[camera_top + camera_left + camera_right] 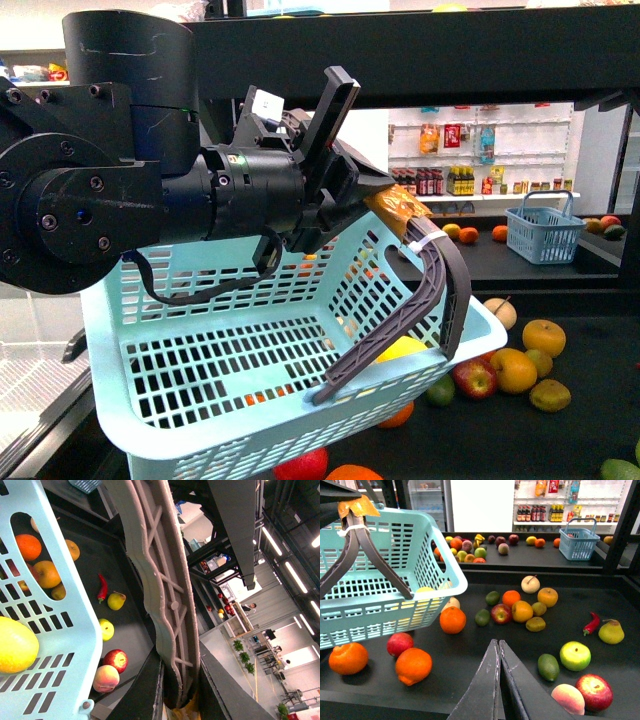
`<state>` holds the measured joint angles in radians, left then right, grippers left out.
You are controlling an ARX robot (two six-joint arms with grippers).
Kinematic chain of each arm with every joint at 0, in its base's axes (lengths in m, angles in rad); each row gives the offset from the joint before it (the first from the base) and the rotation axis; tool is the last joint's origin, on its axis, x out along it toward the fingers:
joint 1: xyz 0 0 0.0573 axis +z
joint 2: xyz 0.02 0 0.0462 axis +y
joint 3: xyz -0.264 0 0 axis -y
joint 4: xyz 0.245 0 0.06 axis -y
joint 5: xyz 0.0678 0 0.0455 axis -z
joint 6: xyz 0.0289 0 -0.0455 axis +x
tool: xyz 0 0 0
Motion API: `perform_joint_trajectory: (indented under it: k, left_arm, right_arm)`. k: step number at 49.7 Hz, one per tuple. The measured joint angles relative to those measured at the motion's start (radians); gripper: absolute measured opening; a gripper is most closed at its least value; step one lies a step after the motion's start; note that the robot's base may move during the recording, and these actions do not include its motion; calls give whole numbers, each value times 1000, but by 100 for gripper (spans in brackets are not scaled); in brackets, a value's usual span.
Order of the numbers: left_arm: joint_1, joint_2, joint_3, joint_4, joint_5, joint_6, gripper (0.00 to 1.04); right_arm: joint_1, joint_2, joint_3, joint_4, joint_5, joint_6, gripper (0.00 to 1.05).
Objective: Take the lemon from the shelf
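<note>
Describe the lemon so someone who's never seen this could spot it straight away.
Find the black shelf, then the pale blue basket hanging from the left gripper over it. The lemon lies inside: plain bright yellow, while the oranges and apples sit loose on the shelf.

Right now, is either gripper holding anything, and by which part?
The left gripper holds the light-blue basket by the top of its grey handles. The right gripper is shut on nothing.

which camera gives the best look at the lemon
Left wrist view: the lemon shows large and unblocked against the basket wall. The front view shows only a yellow patch behind the basket handle; the right wrist view shows only a small yellow patch above the basket's near rim.
</note>
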<state>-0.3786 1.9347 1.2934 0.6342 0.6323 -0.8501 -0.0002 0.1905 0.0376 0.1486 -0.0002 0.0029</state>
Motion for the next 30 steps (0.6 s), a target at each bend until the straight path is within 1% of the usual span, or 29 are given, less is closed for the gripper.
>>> perform_joint_trajectory:
  k: [2,5,8,30]
  left_arm:
    - [0,0,0,0,0,0,12]
    - [0,0,0,0,1,2,12]
    - [0,0,0,0,-4,1,12]
    - [0,0,0,0,0,0,12]
  right_arm:
    - [0,-39,-1,-39,0,0,2]
    - [0,-151,-22,-149,-1,0,2]
    - [0,-185,-22,-147,0,0,2]
    - [0,-186,-22,-149,0,0,2]
